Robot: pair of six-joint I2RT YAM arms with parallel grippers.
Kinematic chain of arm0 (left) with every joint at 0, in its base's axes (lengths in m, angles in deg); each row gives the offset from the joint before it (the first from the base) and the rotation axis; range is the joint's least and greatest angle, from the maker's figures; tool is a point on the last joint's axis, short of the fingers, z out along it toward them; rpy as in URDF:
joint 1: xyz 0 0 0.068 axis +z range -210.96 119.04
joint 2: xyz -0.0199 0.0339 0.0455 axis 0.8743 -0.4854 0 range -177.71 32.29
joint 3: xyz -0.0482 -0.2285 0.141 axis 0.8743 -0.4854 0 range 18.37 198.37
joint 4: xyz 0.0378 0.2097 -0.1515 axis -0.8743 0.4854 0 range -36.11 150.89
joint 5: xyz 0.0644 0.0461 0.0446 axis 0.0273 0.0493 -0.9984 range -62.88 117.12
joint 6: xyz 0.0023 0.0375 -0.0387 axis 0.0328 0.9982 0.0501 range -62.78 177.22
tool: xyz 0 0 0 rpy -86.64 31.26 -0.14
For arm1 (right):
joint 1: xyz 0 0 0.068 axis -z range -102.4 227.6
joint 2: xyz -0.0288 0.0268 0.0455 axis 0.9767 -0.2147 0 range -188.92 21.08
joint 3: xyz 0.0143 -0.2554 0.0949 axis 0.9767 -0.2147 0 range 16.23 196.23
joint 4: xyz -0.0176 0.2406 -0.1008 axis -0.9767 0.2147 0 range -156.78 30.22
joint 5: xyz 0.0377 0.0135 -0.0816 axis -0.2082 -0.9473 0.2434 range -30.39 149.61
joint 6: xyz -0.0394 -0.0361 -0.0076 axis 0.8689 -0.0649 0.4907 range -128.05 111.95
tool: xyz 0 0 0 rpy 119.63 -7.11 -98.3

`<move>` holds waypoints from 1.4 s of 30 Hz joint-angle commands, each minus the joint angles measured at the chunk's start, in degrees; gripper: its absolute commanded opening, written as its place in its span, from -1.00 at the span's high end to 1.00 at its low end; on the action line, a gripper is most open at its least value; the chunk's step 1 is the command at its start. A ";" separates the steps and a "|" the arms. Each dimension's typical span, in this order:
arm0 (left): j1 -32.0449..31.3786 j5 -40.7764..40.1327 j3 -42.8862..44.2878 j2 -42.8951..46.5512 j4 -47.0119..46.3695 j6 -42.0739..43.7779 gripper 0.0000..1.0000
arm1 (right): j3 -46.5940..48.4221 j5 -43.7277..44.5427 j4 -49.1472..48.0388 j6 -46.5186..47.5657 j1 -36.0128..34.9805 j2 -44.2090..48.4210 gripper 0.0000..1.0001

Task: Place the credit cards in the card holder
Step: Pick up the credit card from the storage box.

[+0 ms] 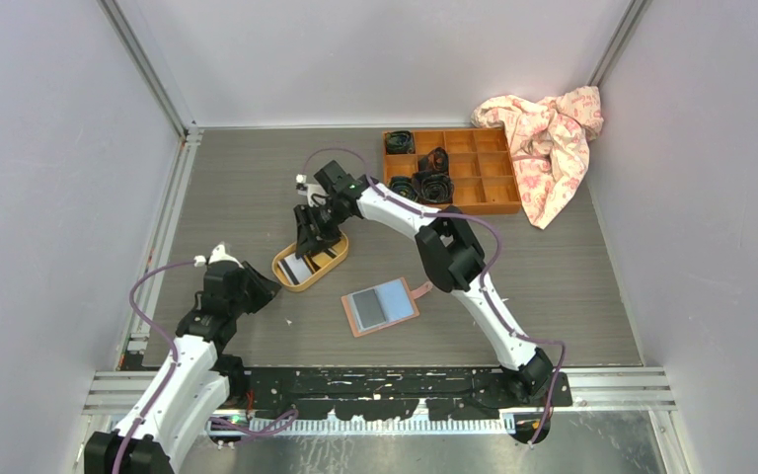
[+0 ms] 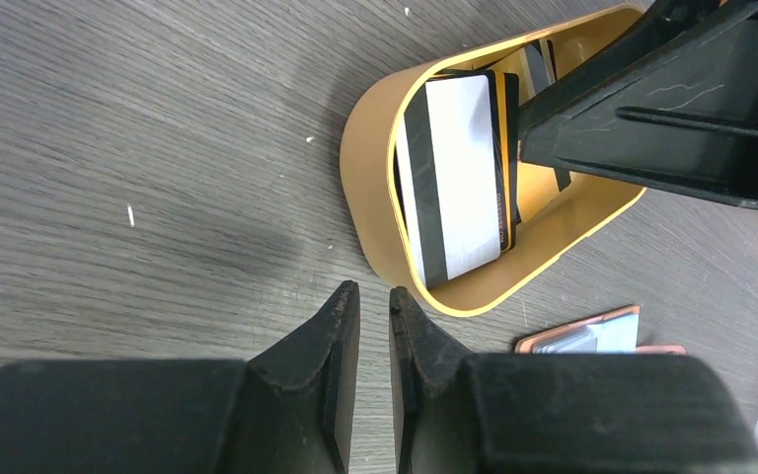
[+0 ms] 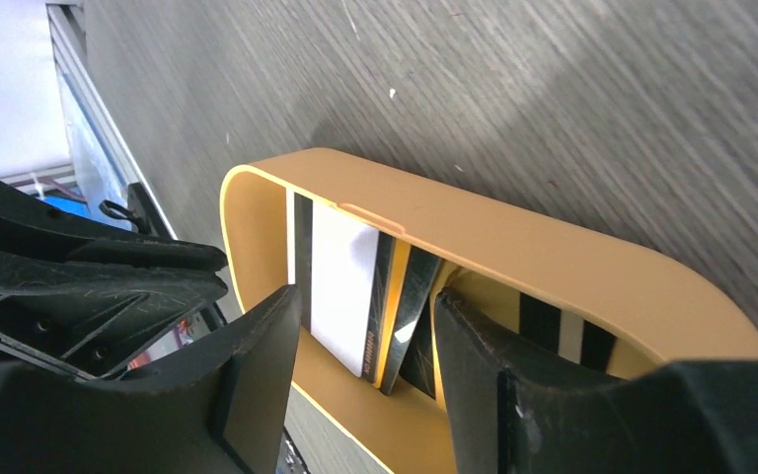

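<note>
The credit cards (image 2: 459, 178), white with black stripes, lie stacked in a yellow oval tray (image 1: 328, 265). In the right wrist view a white card (image 3: 341, 281) and a dark card (image 3: 410, 306) lean inside the tray (image 3: 513, 247). My right gripper (image 1: 311, 243) is open with its fingers down in the tray, the leaning cards between them (image 3: 365, 336) and untouched. The card holder (image 1: 380, 306), a pink wallet, lies open and flat right of the tray. Its corner shows in the left wrist view (image 2: 592, 339). My left gripper (image 2: 375, 296) is empty, its fingers nearly together, just in front of the tray's near end (image 2: 375, 168).
An orange-brown wooden compartment box (image 1: 489, 188) with black coiled items stands at the back right. A pink patterned cloth (image 1: 548, 138) lies beside it. The right arm (image 1: 454, 252) arches over the table's middle. Metal rails (image 1: 163, 237) edge the left side.
</note>
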 commanded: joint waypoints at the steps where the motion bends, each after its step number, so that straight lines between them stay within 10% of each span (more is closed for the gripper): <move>1: 0.05 1.24 0.55 -0.10 -3.64 0.38 0.63 | -0.40 -2.41 -2.71 -3.83 -0.97 -1.14 -0.15; 25: 0.06 0.86 0.48 1.21 -2.49 0.54 0.63 | -8.50 -13.92 -15.43 -13.63 0.45 4.03 0.26; 42: 0.05 1.30 0.20 0.27 -3.34 0.68 0.63 | -2.66 -10.30 -6.19 -4.33 -2.41 2.08 0.07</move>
